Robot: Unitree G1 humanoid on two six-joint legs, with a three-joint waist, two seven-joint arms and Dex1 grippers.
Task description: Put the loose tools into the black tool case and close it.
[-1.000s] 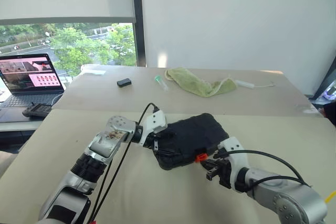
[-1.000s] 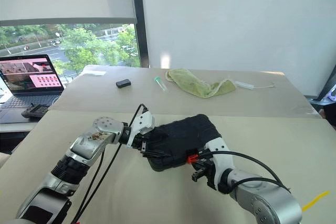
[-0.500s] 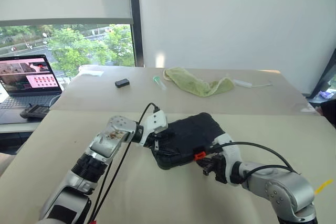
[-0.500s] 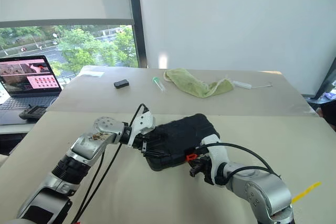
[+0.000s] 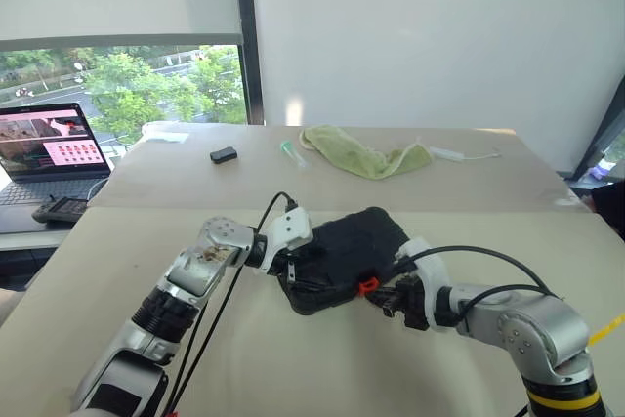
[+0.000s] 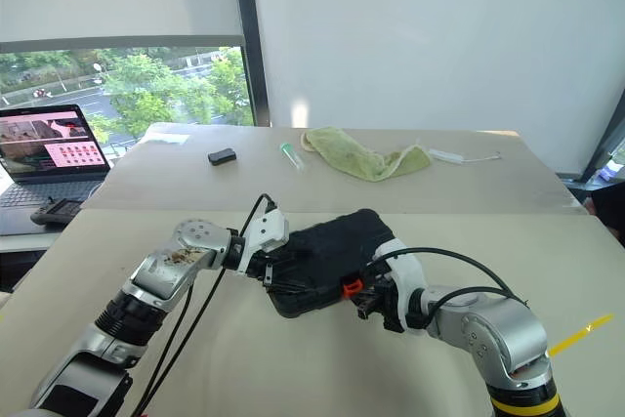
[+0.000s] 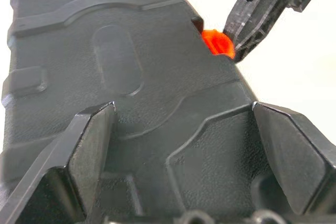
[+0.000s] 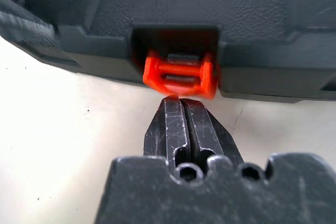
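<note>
The black tool case [image 5: 347, 253] lies on the near table with its lid down. Its orange latch [image 5: 368, 286] faces me on the front edge. My left gripper [image 5: 293, 272] is open, its two fingers [image 7: 89, 150] straddling the case's left end over the lid. My right gripper [image 8: 181, 106] is shut with nothing in it. Its tips stand right at the orange latch [image 8: 181, 74]; I cannot tell whether they touch it. The left wrist view shows the right gripper [image 7: 247, 24] beside the latch [image 7: 218, 43]. The loose tools are out of view.
On the far table lie a green cloth [image 5: 366, 155], a small black box [image 5: 224, 154], a small tube [image 5: 290, 151] and a white pen-like item [image 5: 459, 154]. A laptop [image 5: 49, 144] and a black device [image 5: 59, 210] sit at the left. A seam [image 5: 469, 212] divides the two tables.
My right gripper has moved forward and slightly left, from just short of the case's front edge up to the orange latch. The left gripper has kept still on the case.
</note>
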